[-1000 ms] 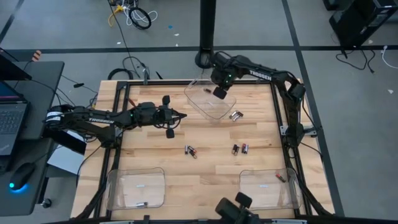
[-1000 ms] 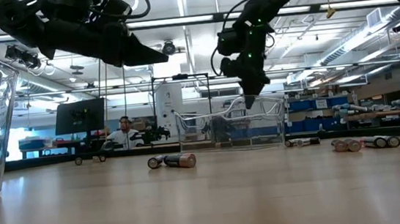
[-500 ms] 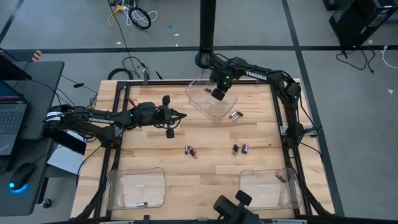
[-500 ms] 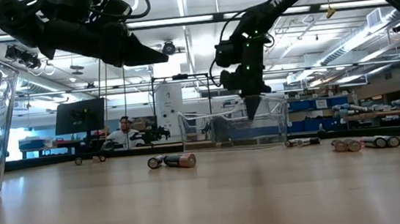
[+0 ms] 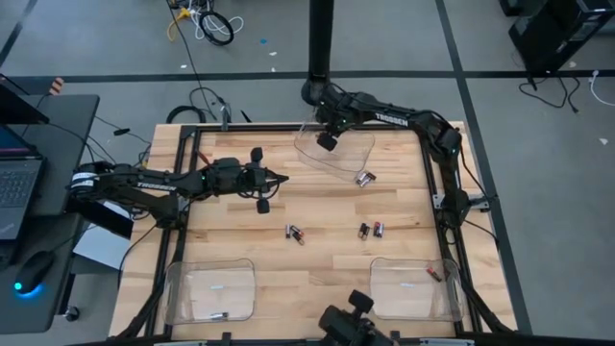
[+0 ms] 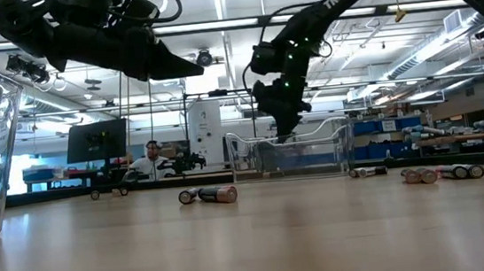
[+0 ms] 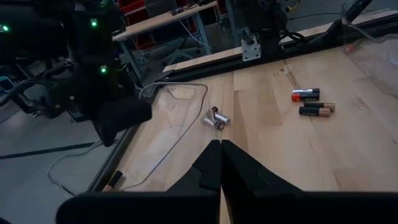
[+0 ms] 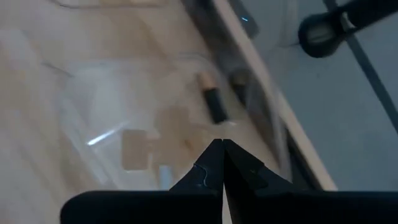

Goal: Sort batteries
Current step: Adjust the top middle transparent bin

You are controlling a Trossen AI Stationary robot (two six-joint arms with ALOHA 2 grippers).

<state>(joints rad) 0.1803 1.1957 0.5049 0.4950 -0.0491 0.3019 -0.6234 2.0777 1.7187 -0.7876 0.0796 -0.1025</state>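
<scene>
Nearest the low camera, two clear bins sit at the near corners of the tabletop [image 5: 317, 207]: the near-left bin [image 5: 210, 290] holds a small silvery cell by its near wall, and the near-right bin [image 5: 411, 288] holds one dark cell with a red end close to its right wall. Farther in, loose batteries lie on the bare wood at mid-table: three close together left of centre [image 5: 294, 233], and two pairs side by side to the right of them [image 5: 371, 230], one of these cells with a red end. The left claw [image 5: 272, 182] hangs above the wood on the left half, well apart from every cell, its two fingers pressed together and holding nothing; its wrist camera looks past the joined fingers [image 7: 219, 163] toward two silvery cells [image 7: 215, 119] and the two pairs beyond. Farther back, those silvery cells [image 5: 364, 178] lie just beside the near right edge of the far clear bin [image 5: 338, 154]. The right claw [image 5: 326, 141] hovers over the left part of that far bin, fingers shut tight with nothing between them. Its wrist view shows one dark cell with a coppery end [image 8: 212, 100] lying inside the bin near the back wall.
</scene>
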